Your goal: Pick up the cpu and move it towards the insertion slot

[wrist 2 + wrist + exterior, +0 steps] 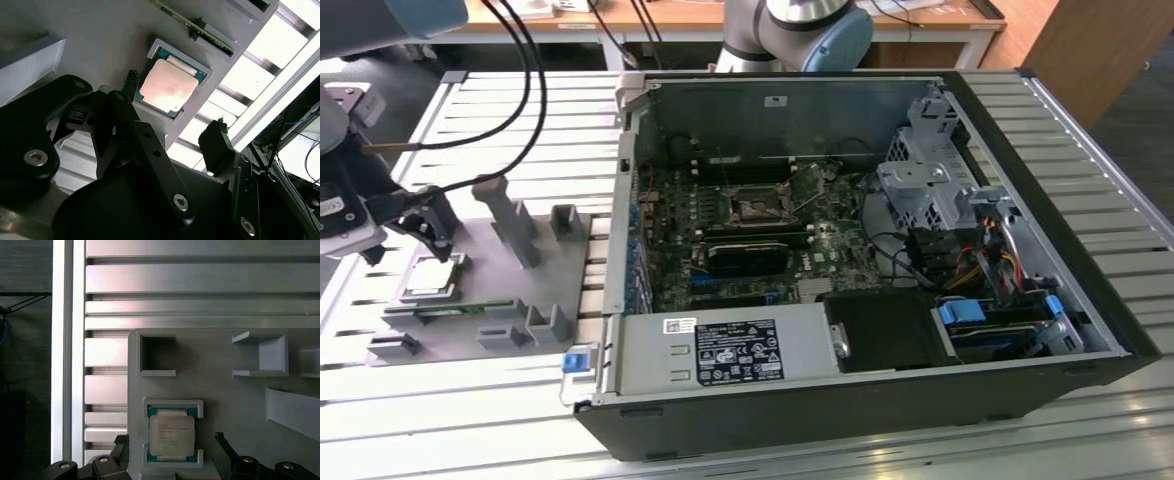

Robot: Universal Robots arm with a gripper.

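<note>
An open computer case (854,425) lies on a slatted metal table (1101,150), with the insertion slot (758,205) on the board inside it. Beside the case, on the exterior view's left, the gripper (403,238) hovers, fingers apart, over the cpu (434,277) on a grey fixture plate (487,285).

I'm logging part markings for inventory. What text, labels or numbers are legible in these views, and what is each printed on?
cpu top, first wrist view: several printed lines, too small to read.
Large label on the power supply box, exterior view: dense print, too blurred to read.
Small white sticker above it: unreadable.
White sticker on the computer case inner wall: unreadable.
Nothing can be quoted reliably.
</note>
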